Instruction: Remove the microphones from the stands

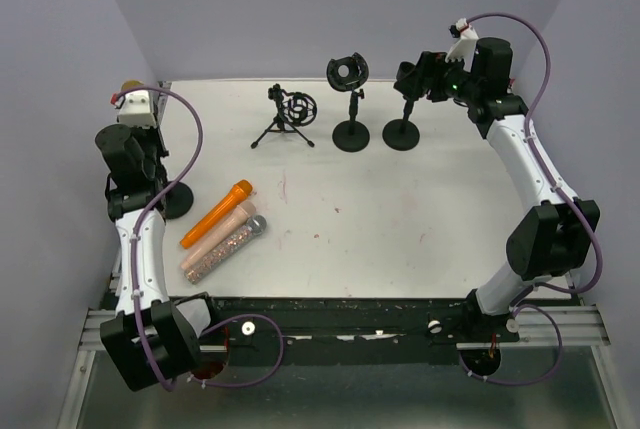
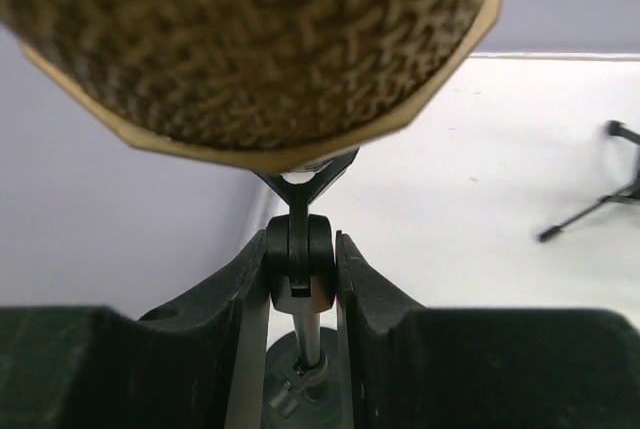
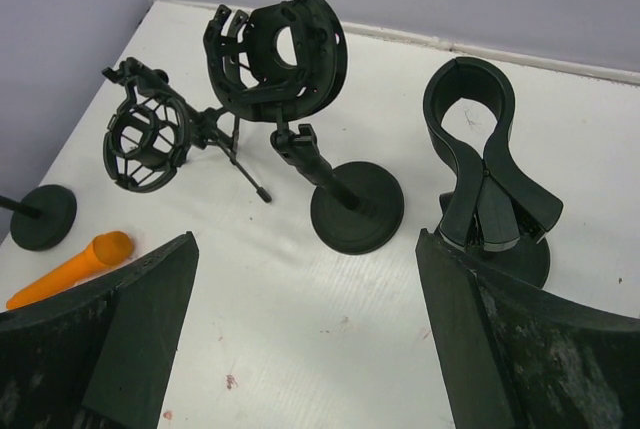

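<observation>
Microphone [image 2: 250, 39] seems rigid, top-heavy; grasp its body, not mesh. Left end effector [image 2: 300, 264] clamps stand [image 2: 308, 334]; right end effector [image 3: 305, 249] gapes.

The microphone [image 2: 260, 39] fills the top of my left wrist view. Its round head is woven gold-and-dark mesh with a pale gold rim, and it hangs close above me. A black fork from the stand [image 2: 298, 261] meets its underside. Below the fork come a black pivot knuckle, a silvery rod and a round dark base. The knuckle sits upright between the fingers of my left gripper [image 2: 300, 249], which touch it on both sides.
</observation>
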You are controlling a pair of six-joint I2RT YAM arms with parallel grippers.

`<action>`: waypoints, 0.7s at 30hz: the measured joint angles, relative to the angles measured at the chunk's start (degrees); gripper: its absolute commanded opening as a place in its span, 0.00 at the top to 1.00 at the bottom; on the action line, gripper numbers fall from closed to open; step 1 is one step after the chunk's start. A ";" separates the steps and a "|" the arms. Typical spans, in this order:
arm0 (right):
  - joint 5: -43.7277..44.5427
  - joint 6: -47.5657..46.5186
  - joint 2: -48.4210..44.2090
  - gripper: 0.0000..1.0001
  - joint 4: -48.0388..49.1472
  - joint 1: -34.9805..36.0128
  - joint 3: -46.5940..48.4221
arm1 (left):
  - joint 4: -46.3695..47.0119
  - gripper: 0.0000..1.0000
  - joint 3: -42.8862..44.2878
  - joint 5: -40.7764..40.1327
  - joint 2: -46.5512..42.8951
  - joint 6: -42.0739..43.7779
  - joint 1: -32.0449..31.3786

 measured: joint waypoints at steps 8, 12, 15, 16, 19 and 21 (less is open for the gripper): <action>-1.07 -0.96 0.00 0.03 0.13 0.00 -0.15 | 3.37 1.00 0.83 17.97 3.80 -5.03 -4.70; -1.95 -1.86 -0.02 0.03 0.15 0.00 -0.81 | 5.27 1.00 1.66 23.93 6.25 -6.32 -8.26; -2.54 -2.45 -0.26 0.04 0.15 0.00 -1.73 | 5.90 1.00 2.27 26.93 7.39 -6.49 -11.78; -2.75 -2.58 -0.39 0.03 0.13 0.00 -2.01 | 5.92 1.00 2.58 27.80 7.78 -6.58 -12.85; -3.28 -3.23 -1.01 0.03 0.13 0.00 -2.75 | 5.70 1.00 3.87 30.91 9.22 -6.88 -17.09; -3.82 -3.56 -1.44 0.03 0.15 0.00 -3.08 | 5.44 1.00 4.59 32.74 9.90 -7.13 -19.39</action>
